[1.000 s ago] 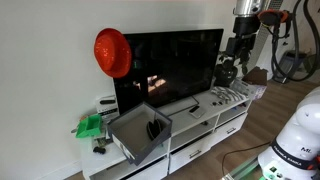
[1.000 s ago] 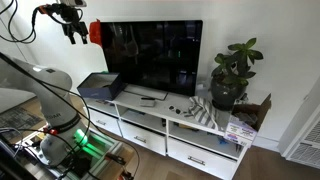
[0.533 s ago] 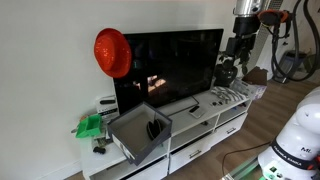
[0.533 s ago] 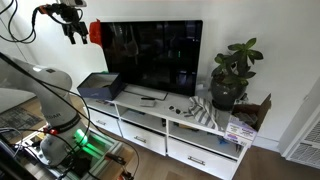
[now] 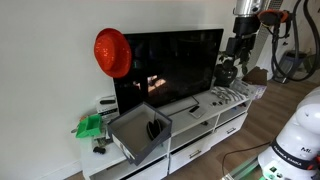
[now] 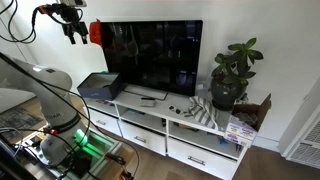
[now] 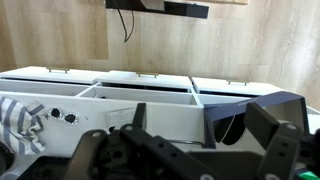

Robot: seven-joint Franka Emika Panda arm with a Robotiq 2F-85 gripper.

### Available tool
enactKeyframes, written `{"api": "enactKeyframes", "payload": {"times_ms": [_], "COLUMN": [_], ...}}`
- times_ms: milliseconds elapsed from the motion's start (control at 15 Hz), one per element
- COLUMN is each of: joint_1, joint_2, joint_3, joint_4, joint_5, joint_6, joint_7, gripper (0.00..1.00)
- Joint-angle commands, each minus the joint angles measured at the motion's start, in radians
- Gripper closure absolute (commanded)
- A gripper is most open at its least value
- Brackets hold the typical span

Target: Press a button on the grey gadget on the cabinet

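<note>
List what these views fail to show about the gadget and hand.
- grey gadget: buttons too small to see in the exterior views; partly hidden behind the fingers in the wrist view.
- hand: open, but fine detail unclear; tiny in the exterior views, a dark blur cut by the bottom edge in the wrist view.

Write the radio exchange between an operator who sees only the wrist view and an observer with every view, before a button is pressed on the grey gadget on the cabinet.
Operator: My wrist view shows the white cabinet, a striped cloth, a grey box and the gripper's fingers. How high am I?
Observer: The gripper hangs high, roughly level with the TV's upper half, well clear of the cabinet top.
Operator: Where is my target?
Observer: The grey gadget lies on the cabinet top in front of the TV, between the grey box and the striped cloth.
</note>
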Motion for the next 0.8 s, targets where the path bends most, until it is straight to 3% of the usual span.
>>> {"api": "enactKeyframes", "payload": {"times_ms": [0,733], "joint_1": [0.005,-0.021], "joint_2": [0.055,0.387], "joint_3": [-0.01,-0.107], "joint_4": [-0.006,-0.099], "joint_5": [0.007,-0.008], "joint_6": [0.025,0.416], "joint_7": [-0.023,-0.145], "gripper": [0.0,0.0]}}
